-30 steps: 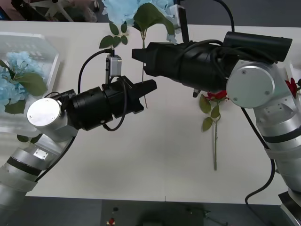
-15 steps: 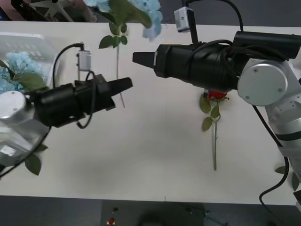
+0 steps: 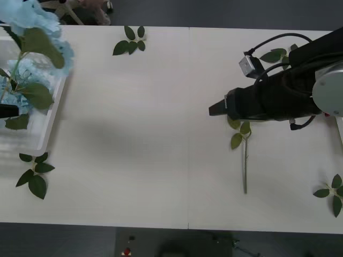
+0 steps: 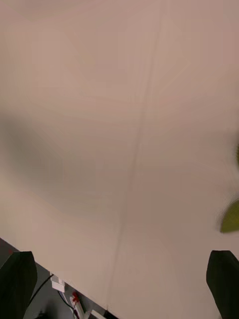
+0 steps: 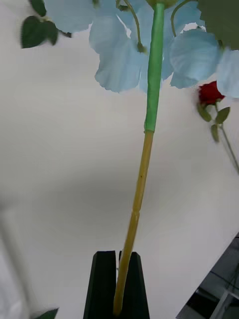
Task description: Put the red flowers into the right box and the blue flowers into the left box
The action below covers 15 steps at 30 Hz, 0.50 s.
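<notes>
My left gripper (image 5: 118,279) is shut on the yellow-green stem of a blue flower (image 5: 124,45). In the front view its black tip (image 3: 7,111) shows at the far left. The held blue flower (image 3: 31,20) hangs over the left box (image 3: 52,112), where more blue flowers (image 3: 15,85) lie. My right gripper (image 3: 213,110) is open above the table's right half, fingers (image 4: 223,279) apart with nothing between them. A red flower (image 5: 209,93) lies on the table. Its stem (image 3: 245,163) runs out from under the right arm, which covers the head. A thin pale edge of the right box (image 3: 340,131) shows at far right.
Loose green leaf sprigs lie at the back centre (image 3: 129,43), front left (image 3: 34,176), front right (image 3: 333,193) and behind the right arm (image 3: 278,54). The table's near edge runs along the bottom of the front view.
My left arm swung left with the blue flower, from mid-table to over the left box. My right arm drew back to the right, over the rose.
</notes>
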Motion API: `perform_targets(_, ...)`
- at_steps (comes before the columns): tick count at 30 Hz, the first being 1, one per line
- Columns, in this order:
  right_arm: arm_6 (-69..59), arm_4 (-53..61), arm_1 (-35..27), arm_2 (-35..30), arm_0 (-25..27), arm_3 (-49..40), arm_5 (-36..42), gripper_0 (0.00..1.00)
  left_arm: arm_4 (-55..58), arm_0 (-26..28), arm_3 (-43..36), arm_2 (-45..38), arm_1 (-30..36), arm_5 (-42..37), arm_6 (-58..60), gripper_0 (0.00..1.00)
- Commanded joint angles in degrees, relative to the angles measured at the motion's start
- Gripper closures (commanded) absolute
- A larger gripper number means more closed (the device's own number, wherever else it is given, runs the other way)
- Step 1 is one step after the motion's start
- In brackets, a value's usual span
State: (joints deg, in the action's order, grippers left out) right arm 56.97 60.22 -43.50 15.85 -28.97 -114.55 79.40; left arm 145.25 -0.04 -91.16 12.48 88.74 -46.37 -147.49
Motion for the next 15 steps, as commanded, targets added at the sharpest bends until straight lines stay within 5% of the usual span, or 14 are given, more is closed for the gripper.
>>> perform_targets(1, -6.34, -5.02, -0.53, 0.76, -1.36, -4.01, 6.55, 0.0, -0.32, 5.32, 5.91, -0.53, 4.16, 0.23, 0.09, 1.0)
perform_targets(6, -14.95, -18.47, 2.2, 4.37, -1.44, -3.66, 12.18, 0.0, -5.59, 5.76, 16.46, -0.53, 3.37, 0.93, 0.18, 1.0)
perform_targets(15, -16.54, -38.95, 9.49, 9.2, -1.36, 8.82, 7.96, 0.0, -9.9, 3.3, 17.86, -0.53, -1.73, 1.81, 0.53, 0.94)
